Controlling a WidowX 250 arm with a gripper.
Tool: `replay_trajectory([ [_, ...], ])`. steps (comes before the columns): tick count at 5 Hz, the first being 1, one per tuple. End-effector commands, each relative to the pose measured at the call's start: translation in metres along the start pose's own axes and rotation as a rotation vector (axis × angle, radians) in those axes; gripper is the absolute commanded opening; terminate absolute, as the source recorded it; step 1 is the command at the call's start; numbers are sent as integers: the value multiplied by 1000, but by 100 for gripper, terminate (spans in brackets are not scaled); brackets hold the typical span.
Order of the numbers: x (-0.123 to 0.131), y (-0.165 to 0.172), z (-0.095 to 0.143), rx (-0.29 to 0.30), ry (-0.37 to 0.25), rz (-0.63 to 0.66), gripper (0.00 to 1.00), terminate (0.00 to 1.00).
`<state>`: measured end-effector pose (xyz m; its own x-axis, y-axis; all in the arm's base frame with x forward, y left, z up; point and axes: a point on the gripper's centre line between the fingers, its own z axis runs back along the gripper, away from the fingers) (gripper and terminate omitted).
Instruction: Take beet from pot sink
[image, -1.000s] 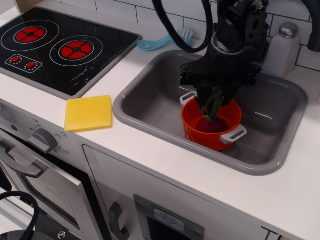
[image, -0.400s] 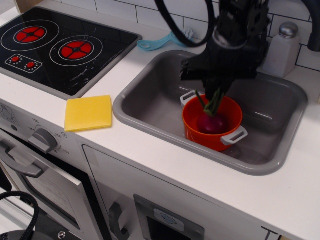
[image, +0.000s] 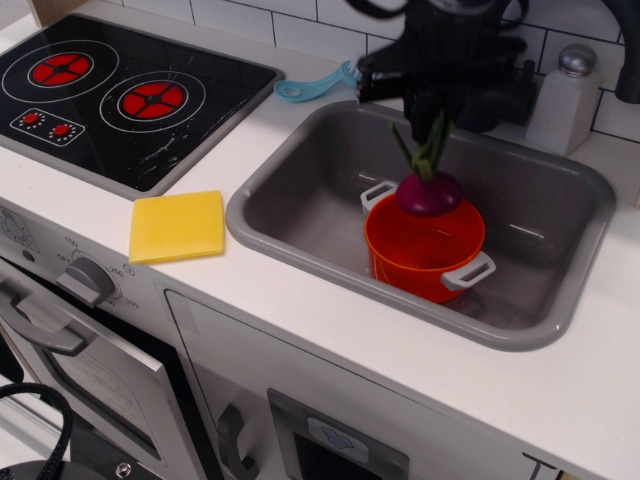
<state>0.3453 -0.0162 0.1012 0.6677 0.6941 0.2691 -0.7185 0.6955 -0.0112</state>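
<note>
The beet (image: 429, 192), a dark purple bulb with green leaf stalks, hangs just above the rim of the orange pot (image: 422, 250). The pot, with two light grey loop handles, stands in the grey sink (image: 300, 200), near its middle. My black gripper (image: 433, 112) is above the pot at the sink's far edge and is shut on the tops of the beet's green stalks. The fingertips themselves are blurred and partly hidden by the gripper body.
A yellow sponge (image: 177, 226) lies on the white counter left of the sink. A black stovetop (image: 110, 90) with red rings is at the far left. A light blue utensil (image: 315, 85) lies behind the sink and a white shaker (image: 566, 100) stands at the back right.
My gripper has risen from low inside the pot to above it, with the beet's stalks in its grip. The beet has come up out of the pot. The pot has stayed put.
</note>
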Motion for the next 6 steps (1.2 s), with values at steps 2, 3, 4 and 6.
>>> replay_trajectory([
  [2,-13,-50,31,-96,-11,77,0,0],
  [3,-30,-62,22,-97,-18,38,0,0],
  [4,-42,-73,9,-97,-50,48,0,0],
  [6,-49,-82,-4,-86,-66,79,100,0],
])
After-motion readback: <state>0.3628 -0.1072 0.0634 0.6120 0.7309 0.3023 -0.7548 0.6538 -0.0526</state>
